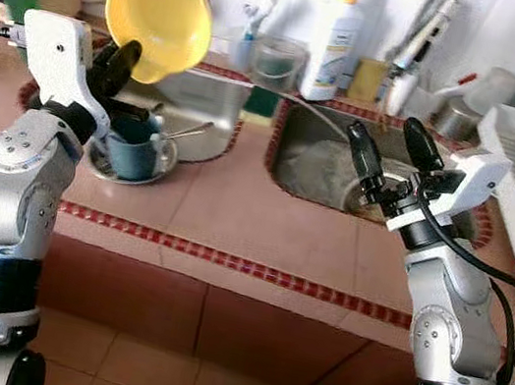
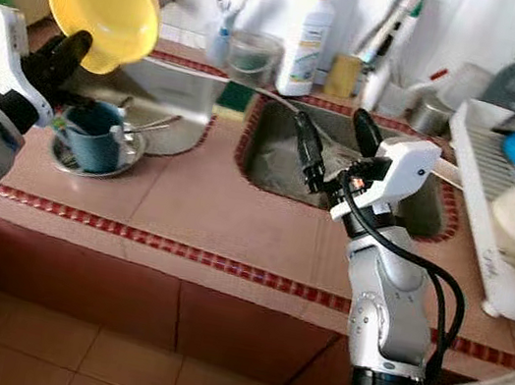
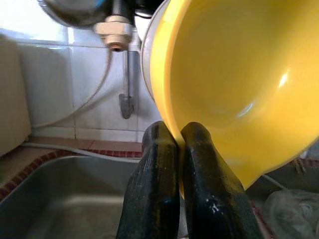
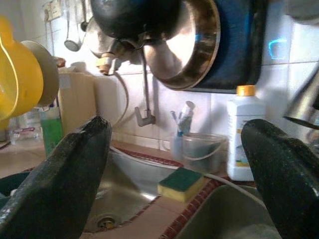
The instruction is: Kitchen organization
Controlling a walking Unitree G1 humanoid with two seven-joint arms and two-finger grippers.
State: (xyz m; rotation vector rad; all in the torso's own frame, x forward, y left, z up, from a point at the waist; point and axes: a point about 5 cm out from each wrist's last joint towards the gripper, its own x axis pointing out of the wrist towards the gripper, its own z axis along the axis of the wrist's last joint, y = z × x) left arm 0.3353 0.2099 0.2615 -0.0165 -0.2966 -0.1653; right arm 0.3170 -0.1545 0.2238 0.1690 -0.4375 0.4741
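My left gripper (image 3: 177, 149) pinches yellow bowl (image 1: 160, 11) rim (glossy, tilted, spouted) over sink (image 1: 194, 102); right gripper (image 1: 395, 147) gapes wide, empty.

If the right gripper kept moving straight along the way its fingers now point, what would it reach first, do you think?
The open right gripper points over the sinks toward the back wall. Judging by its wrist view, it would probably first meet that wall, or the pans hanging on it; depth is unclear.

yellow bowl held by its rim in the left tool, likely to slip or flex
The yellow bowl looks like glossy plastic, so probably light and fairly stiff. The left tool pinches only its thin rim, so it could pivot or slip. Dropped, it would likely not break.
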